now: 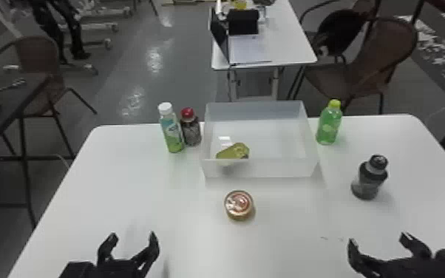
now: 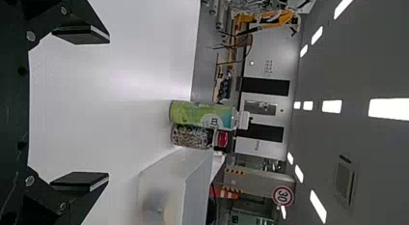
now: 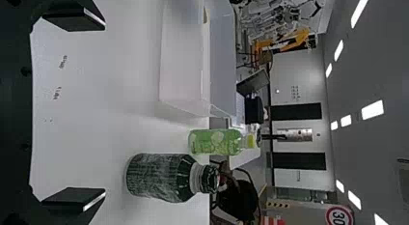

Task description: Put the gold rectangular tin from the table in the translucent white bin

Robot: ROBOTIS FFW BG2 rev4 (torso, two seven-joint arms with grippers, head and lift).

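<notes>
Head view: gold tin [image 1: 235,150] looks unbinned, task likely not done.
Lies in front of the translucent white bin [image 1: 269,168]; left gripper [image 1: 132,234] and right gripper [image 1: 377,237] wide, empty. Probably the tin left.

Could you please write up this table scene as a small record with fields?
Bin: translucent white, on the table
In bin: yellowish-gold item, left of middle, by the front wall
In front of bin: round gold-sided tin
Left of bin: white-capped bottle and red-capped bottle, side by side
Right of bin: green bottle; dark bottle, nearer the robot
Left gripper: open, empty
Right gripper: open, empty
</notes>
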